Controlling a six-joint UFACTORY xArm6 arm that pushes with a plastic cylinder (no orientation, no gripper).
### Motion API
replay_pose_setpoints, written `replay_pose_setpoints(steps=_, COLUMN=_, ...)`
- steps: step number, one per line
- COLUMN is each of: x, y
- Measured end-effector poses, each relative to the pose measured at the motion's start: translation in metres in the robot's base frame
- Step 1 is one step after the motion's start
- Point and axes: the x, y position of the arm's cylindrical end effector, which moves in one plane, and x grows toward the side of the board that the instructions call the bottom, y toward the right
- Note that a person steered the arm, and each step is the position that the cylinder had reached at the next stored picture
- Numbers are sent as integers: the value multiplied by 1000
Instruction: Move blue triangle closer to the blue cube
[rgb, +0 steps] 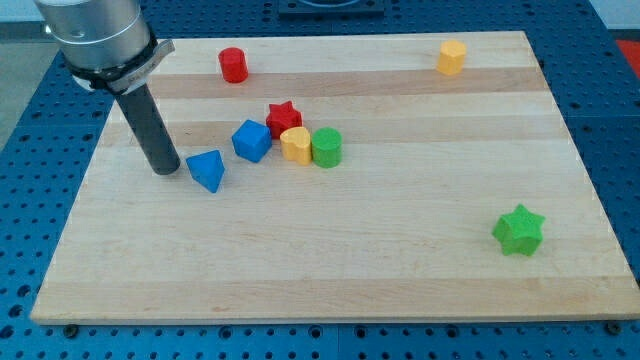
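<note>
The blue triangle (207, 169) lies on the wooden board (330, 270), left of centre. The blue cube (252, 141) sits just to its upper right, a small gap apart. My tip (166, 170) rests on the board right beside the triangle's left side, close to touching it. The dark rod rises from there up to the grey arm at the view's top left.
A red star (284, 117), a yellow block (295, 144) and a green cylinder (326, 147) cluster to the right of the blue cube. A red cylinder (233, 65) stands at the top. A yellow block (451, 57) is at top right. A green star (518, 230) is at lower right.
</note>
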Motion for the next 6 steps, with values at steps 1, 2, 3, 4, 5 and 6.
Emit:
replay_pose_setpoints(steps=1, x=29, y=6)
replay_pose_setpoints(steps=2, x=27, y=22)
replay_pose_setpoints(steps=3, x=-13, y=53)
replay_pose_setpoints(steps=4, x=-21, y=68)
replay_pose_setpoints(steps=5, x=-3, y=62)
replay_pose_setpoints(steps=6, x=14, y=46)
